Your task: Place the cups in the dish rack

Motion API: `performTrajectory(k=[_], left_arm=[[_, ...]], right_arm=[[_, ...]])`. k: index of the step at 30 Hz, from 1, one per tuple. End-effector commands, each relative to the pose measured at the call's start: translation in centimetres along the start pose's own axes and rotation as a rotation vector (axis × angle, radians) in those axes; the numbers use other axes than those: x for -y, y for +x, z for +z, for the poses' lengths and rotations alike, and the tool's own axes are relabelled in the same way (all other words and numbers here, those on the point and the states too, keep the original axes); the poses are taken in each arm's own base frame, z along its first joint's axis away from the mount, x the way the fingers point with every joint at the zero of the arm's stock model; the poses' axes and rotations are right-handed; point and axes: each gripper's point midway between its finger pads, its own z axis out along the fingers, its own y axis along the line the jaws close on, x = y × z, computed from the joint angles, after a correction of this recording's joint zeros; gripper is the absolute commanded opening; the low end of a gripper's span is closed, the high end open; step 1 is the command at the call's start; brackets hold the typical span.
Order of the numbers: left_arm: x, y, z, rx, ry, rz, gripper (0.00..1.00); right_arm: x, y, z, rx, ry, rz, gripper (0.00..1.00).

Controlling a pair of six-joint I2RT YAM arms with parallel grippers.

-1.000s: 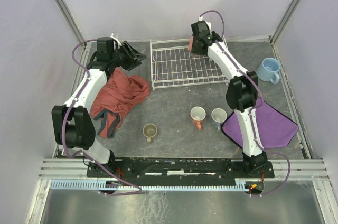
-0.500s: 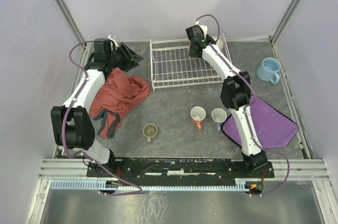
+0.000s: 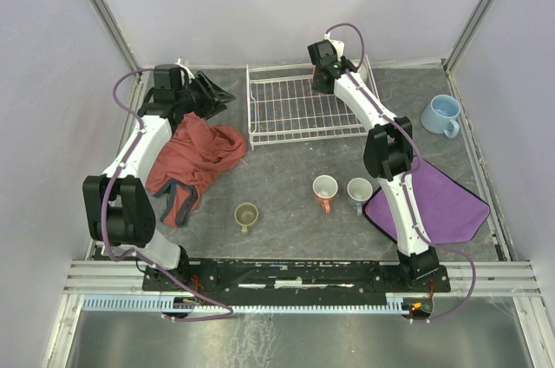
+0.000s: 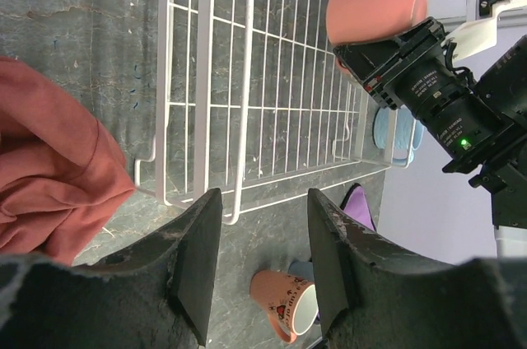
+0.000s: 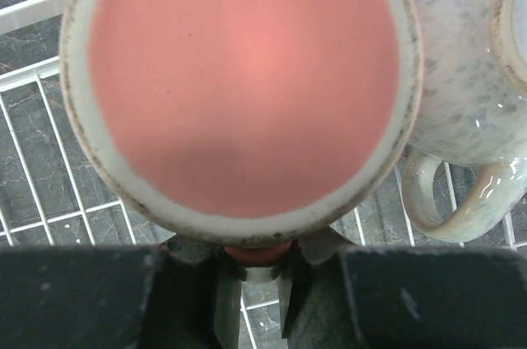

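The right gripper [image 5: 251,283] pinches the salmon cup [image 5: 243,77] by its handle at the back right corner of the rack [image 3: 299,108], just beside the cream cup [image 5: 461,69] in the rack. The left gripper [image 4: 262,217] is spread and holds nothing, near the red cloth [image 3: 195,160]. The olive cup [image 3: 246,214], white-orange cup [image 3: 324,188] and grey-blue cup [image 3: 358,191] stand on the table [image 3: 286,168] in front of the rack. The blue cup [image 3: 441,115] stands to its right.

The left arm [image 3: 139,147] and right arm [image 3: 364,106] are white with black joints, purple cables [image 3: 347,24] looping alongside; fingers [image 4: 196,258] are black.
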Motion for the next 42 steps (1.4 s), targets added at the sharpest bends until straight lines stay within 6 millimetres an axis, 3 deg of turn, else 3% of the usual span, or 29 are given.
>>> performTrajectory(k=[1, 15, 16, 19, 23, 30, 42], left_arm=[[1.6, -0.8, -1.5, 0.041, 0.046, 0.066, 0.52], [1.2, -0.6, -1.6, 0.04, 0.04, 0.061, 0.52], [1.2, -0.6, -1.6, 0.04, 0.04, 0.061, 0.52], [1.2, -0.8, -1.7, 0.043, 0.041, 0.061, 0.52], [1.2, -0.7, -1.6, 0.041, 0.042, 0.061, 0.53], [1.1, -0.9, -1.6, 0.045, 0.04, 0.065, 0.54], [1.4, -1.3, -1.8, 0.038, 0.03, 0.121, 0.61]], right_arm=[[-0.9, -3.8, -0.7, 0.118, -0.037, 0.067, 0.01], [-0.5, -1.3, 1.0, 0.066, -0.012, 0.026, 0.02], [-0.5, -1.3, 1.0, 0.064, -0.011, 0.024, 0.06], [-0.5, -1.1, 1.2, 0.061, -0.015, 0.013, 0.33], [-0.4, -1.3, 0.8, 0.066, -0.019, 0.008, 0.5], [-0.6, -2.1, -1.7, 0.076, -0.053, 0.007, 0.59], [-0.9, -3.0, -9.1, 0.085, -0.149, 0.006, 0.59]])
